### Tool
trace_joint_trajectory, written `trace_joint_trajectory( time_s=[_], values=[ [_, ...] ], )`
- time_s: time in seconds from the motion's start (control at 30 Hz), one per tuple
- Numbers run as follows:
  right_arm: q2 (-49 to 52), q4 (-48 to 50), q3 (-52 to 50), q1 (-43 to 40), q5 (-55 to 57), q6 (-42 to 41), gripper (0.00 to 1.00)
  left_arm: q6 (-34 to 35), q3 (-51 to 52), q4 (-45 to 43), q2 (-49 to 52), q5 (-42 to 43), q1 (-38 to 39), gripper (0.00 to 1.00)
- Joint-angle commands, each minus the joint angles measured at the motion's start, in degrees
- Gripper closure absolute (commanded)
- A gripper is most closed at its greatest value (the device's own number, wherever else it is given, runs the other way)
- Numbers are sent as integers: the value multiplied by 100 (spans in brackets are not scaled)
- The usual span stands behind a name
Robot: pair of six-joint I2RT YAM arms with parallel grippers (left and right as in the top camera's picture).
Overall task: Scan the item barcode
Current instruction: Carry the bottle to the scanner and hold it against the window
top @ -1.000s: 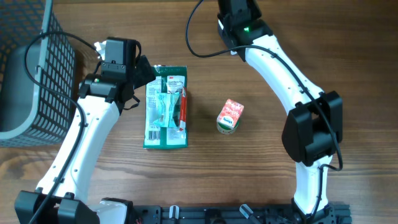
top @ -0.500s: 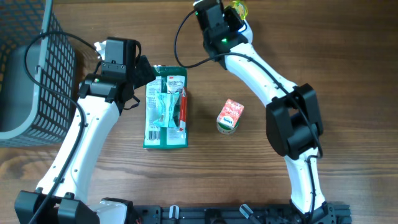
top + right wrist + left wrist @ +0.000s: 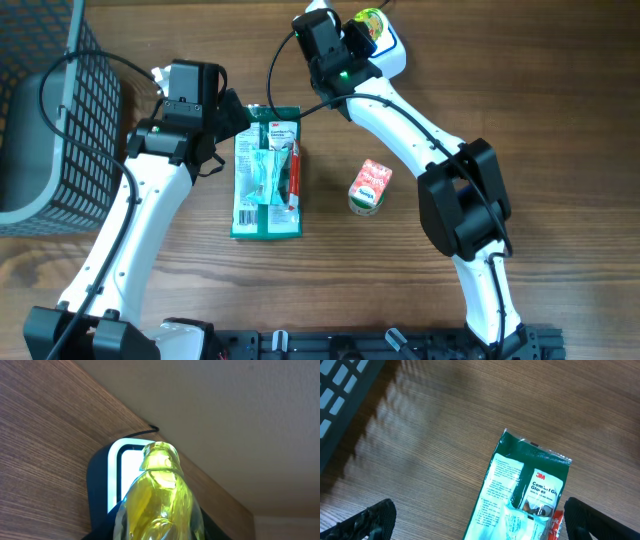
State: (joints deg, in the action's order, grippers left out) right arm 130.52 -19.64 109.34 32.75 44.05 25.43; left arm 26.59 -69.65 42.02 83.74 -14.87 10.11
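Bottle (image 3: 159, 495) hangs over scanner (image 3: 100, 487) at table (image 3: 40, 435) edge.

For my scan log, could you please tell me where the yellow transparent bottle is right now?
In the overhead view the yellow transparent bottle is top centre, held in the right gripper, by the white-rimmed scanner.

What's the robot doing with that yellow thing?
The right claw holds a yellow bottle up by the scanner at the far edge of the table, so its barcode can be read. The left claw hangs open over a green glove pack and touches nothing. A small red carton lies on the table too.
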Motion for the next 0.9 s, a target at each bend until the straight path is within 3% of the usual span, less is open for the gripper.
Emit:
trace_joint_trajectory(
  time_s=[0.0,0.1,0.2,0.3,0.6,0.87],
  values=[
    [221,-94,79,7,-74,9,96,-87,20,-15,26,11,-26,0],
    [221,70,79,2,278,256,96,-90,20,-15,26,11,-26,0],
    [221,1003,79,9,1272,1370,96,-90,20,-15,26,11,-26,0],
    [221,1233,79,7,1401,2153,96,-87,20,-15,26,11,-26,0],
    [225,538,79,-42,793,1226,96,-87,20,-15,26,11,-26,0],
    [243,236,79,-122,485,1054,96,-90,20,-15,26,11,-26,0]
  ],
)
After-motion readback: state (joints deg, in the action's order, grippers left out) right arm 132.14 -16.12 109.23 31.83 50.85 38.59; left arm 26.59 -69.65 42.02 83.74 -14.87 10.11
